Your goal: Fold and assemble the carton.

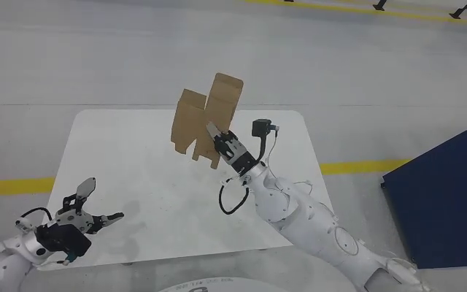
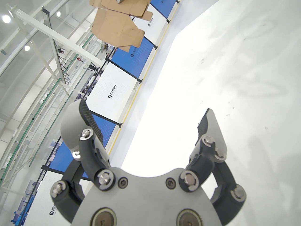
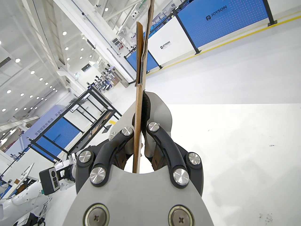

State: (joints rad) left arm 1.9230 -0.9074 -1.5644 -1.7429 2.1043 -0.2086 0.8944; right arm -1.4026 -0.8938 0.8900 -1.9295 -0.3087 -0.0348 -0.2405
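Observation:
A flat brown carton point(image 1: 204, 117) hangs in the air above the far middle of the white table point(image 1: 146, 190). My right gripper point(image 1: 216, 136) is shut on its right edge and holds it upright. In the right wrist view the carton point(image 3: 140, 90) stands edge-on, pinched between the two fingers point(image 3: 160, 114). The left wrist view looks across at the same carton point(image 2: 115, 24) from a distance, unfolded with its flaps showing. My left gripper point(image 1: 102, 201) rests low near the table's front left corner, open with nothing between its fingers point(image 2: 209, 125).
A dark blue panel point(image 1: 430, 197) stands on the floor to the right of the table. A yellow floor line point(image 1: 357, 166) runs behind it. The table surface between the two arms is bare.

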